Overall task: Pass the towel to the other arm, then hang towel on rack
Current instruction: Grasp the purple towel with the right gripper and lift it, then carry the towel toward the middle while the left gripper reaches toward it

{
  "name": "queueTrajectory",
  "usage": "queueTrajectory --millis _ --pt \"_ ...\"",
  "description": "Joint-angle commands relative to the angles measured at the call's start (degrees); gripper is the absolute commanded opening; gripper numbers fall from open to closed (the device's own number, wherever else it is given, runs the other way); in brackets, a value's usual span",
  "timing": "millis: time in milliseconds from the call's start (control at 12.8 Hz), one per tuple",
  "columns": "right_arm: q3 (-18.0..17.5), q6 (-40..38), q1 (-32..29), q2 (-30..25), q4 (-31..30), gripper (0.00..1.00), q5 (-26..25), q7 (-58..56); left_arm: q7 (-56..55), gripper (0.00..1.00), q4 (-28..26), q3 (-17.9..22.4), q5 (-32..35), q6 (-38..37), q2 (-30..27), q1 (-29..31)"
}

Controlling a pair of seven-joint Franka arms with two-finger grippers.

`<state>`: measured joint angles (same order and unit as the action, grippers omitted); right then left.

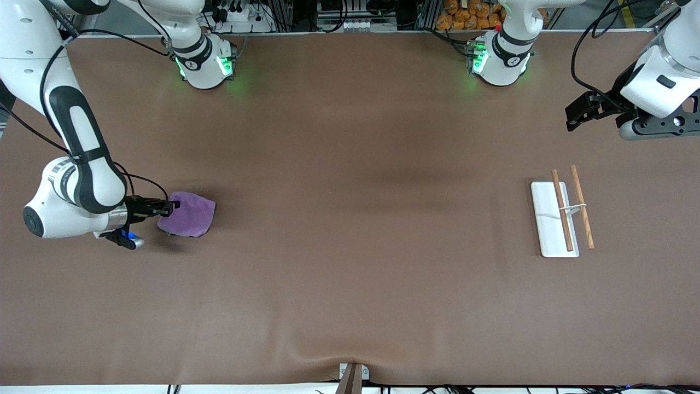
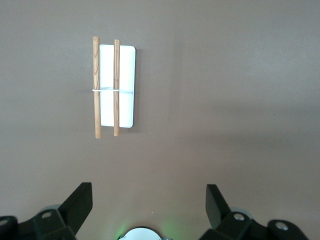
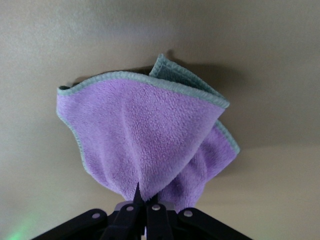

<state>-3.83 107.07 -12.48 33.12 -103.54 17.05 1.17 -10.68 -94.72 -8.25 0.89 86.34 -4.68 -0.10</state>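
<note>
Right gripper (image 1: 174, 206) clamped on towel (image 1: 188, 214) edge, low at right arm's table end. Left gripper (image 1: 574, 116) waits, jaws apart, above rack (image 1: 553, 219). Risk: thin pinch slips on lift; limp cloth sags, complicating handover.

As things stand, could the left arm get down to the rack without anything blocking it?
Probably yes: the open left gripper hangs over bare table beside the rack, nothing between them; the towel is pinched by the right gripper.
</note>
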Motion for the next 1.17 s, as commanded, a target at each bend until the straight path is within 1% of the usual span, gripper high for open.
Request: queueTrajectory --millis 0,235,313,391,470,626,861,1096 --pt "-0.74 -5.35 1.65 -1.22 2.80 0.00 0.88 7.41 1.27 1.00 0.15 -0.10 -0.81 -0.74 -0.24 0.10" --pt "-1.00 -9.85 5.08 -3.50 4.57 0.00 0.97 16.02 1.27 1.00 0.32 -0.19 -0.81 -0.74 -0.59 0.10" --pt "-1.52 -10.99 5.70 -4.20 4.92 0.00 2.62 18.66 1.27 1.00 0.76 -0.19 -0.89 -0.74 -0.60 0.19" --pt "-1.70 -12.40 6.06 -4.90 5.62 0.00 5.33 20.69 1.18 1.00 0.85 -0.19 -0.98 -0.65 -0.60 0.10" --pt "-1.70 -14.50 6.76 -5.00 7.20 0.00 7.19 22.54 1.18 1.00 0.85 -0.19 -0.98 -0.56 -0.51 0.10" --pt "-1.79 -17.67 7.73 -5.00 10.36 0.00 8.69 26.76 1.27 1.00 0.85 -0.19 -0.98 -0.47 -0.51 0.10" --pt "-1.88 -20.23 10.00 -5.26 13.80 0.00 14.14 34.39 1.27 1.00 0.67 -0.19 -0.98 -0.39 -0.25 0.19" --pt "-1.88 -19.80 16.24 -5.35 18.54 0.00 14.85 46.34 1.18 1.00 0.59 -0.19 -0.98 0.40 0.28 0.19"
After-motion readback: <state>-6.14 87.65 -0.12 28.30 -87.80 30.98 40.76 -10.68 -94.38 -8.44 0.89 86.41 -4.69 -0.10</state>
